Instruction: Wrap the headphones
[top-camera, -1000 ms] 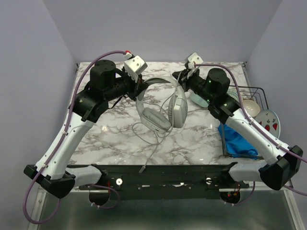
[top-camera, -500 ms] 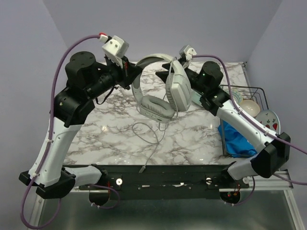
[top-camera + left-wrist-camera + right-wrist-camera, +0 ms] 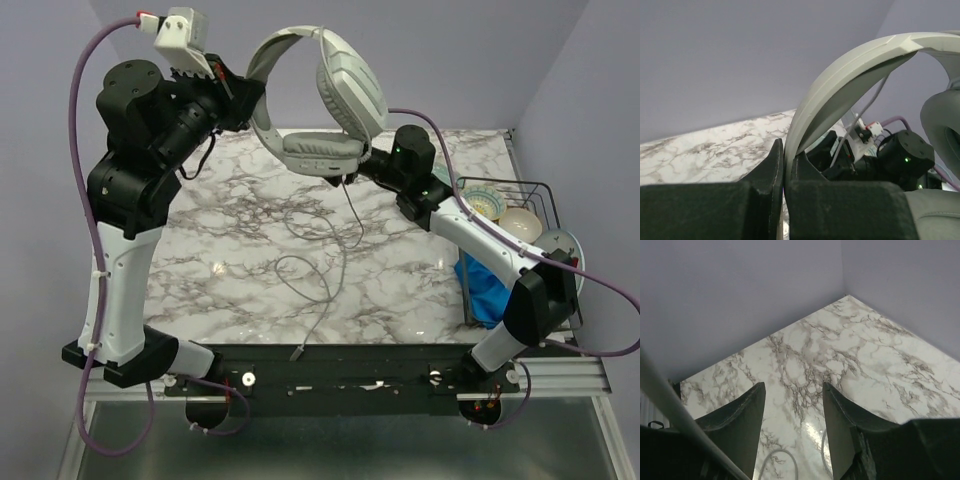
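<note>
No writing to read.
The headphones (image 3: 345,85) show no legible brand, label or number in any of the three views.

**A:** Headphones (image 3: 350,88), quantity?
**B:** One pair. Earcups (image 3: 320,152): two. Cable (image 3: 318,325): one, with one plug.
**A:** Arms?
**B:** Two: left arm (image 3: 120,260), right arm (image 3: 480,235).
**A:** Crockery?
**B:** Wire rack (image 3: 520,183): one. Bowls that can be counted: two, a patterned bowl (image 3: 482,202) and a cream bowl (image 3: 520,225). Plate (image 3: 560,252): one.
**A:** Remainder?
**B:** Blue cloth (image 3: 490,295): one. Counter (image 3: 230,250): one.
</note>
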Tool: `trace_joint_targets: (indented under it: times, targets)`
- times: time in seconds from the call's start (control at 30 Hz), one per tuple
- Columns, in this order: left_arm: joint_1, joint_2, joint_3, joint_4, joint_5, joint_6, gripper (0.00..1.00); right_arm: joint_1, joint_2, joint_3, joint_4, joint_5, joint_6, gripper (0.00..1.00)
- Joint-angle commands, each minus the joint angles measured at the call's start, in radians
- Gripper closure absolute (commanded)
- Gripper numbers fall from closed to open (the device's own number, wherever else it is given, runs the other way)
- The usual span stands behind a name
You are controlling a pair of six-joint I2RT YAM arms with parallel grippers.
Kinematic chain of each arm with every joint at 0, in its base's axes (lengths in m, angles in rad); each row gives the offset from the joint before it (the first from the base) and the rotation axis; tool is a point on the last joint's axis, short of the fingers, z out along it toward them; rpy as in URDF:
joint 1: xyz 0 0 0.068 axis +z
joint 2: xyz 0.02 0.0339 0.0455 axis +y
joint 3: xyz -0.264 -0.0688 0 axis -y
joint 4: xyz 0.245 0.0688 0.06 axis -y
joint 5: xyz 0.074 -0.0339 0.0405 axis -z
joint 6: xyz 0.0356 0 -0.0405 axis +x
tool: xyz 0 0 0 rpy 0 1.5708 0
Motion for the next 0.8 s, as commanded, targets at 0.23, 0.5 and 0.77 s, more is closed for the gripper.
trace_joint_targets:
  times: [0.23,0.5,0.77]
  targets:
    - [0.185,0.071,0.177,0.044,-0.064,-0.203,1.0,-0.005,-0.006,0.01,-0.242,0.01,-0.09,0.6]
    - [0.362,0.095,0.084,0.086,0.155,-0.416,1.0,-0.002,0.08,0.105,-0.411,-0.067,-0.047,0.83]
    - [0.494,0.136,-0.059,0.139,0.134,-0.496,1.0,0.167,0.157,0.292,-0.653,0.103,-0.133,0.94]
